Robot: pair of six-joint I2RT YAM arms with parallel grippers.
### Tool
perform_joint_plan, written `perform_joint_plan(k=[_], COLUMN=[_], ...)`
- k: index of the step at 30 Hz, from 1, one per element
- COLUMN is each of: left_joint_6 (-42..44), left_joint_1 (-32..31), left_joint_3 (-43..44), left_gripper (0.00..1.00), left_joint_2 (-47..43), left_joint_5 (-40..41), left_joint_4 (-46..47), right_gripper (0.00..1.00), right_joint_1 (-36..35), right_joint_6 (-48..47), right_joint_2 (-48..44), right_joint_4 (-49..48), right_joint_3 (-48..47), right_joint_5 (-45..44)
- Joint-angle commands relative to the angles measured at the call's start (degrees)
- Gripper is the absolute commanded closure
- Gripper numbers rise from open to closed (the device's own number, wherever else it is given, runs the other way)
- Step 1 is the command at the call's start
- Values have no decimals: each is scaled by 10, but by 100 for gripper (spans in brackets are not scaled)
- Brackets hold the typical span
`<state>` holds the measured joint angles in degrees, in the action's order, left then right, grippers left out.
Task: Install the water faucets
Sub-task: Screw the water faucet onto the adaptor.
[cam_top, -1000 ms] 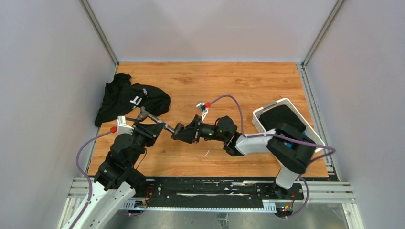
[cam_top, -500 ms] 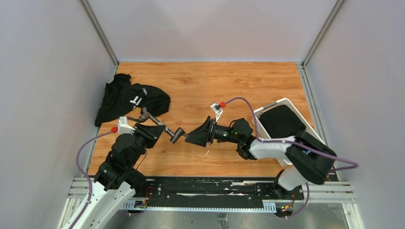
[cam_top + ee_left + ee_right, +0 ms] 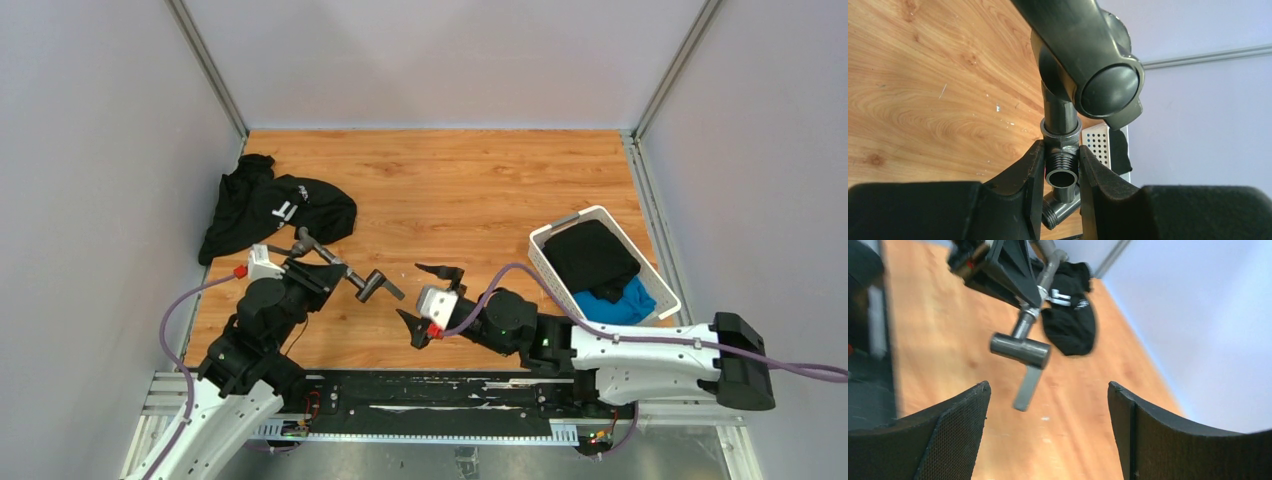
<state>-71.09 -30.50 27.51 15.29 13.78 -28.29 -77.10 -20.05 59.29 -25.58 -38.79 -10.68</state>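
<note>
A dark-grey water faucet (image 3: 345,272) hangs above the wooden table with my left gripper (image 3: 312,266) shut on its threaded stub. In the left wrist view the stub (image 3: 1062,167) is pinched between both pads (image 3: 1034,172), and the faucet body (image 3: 1083,60) rises toward the camera. A tee end with a threaded opening (image 3: 1058,212) shows just below the jaws. My right gripper (image 3: 427,298) stands open and empty, a short way right of the faucet's free end. From the right wrist the faucet's cross piece (image 3: 1020,350) and thin lever (image 3: 1027,382) hang ahead of the open right gripper (image 3: 1048,386).
A black cloth garment (image 3: 270,208) lies at the table's left side. A white plastic basket (image 3: 560,235) with dark and blue cloth stands at the right. The right arm lies along the near edge, above the black base rail (image 3: 430,392).
My right gripper has let go of the faucet's end, opened wide and drawn back to the right, rising a little. The left gripper has kept its hold and barely moved.
</note>
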Motion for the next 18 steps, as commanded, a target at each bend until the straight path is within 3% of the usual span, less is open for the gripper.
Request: perform_joint_plan(k=[1, 8, 18], left_joint_6=[1, 2, 0], left_joint_1=[-1, -1, 0], left_joint_3=[30, 36, 38], left_gripper=[100, 100, 100], left_joint_2=[12, 11, 3], left_joint_5=[4, 8, 5], left_joint_4=[62, 54, 46], right_gripper=[15, 6, 4], right_joint_1=[-59, -107, -105], right_joint_6=[-346, -606, -789], right_joint_2=[44, 229, 484], right_joint_4=[-67, -298, -613], right_joint_3=[29, 41, -18], right_joint_5=[-101, -140, -198])
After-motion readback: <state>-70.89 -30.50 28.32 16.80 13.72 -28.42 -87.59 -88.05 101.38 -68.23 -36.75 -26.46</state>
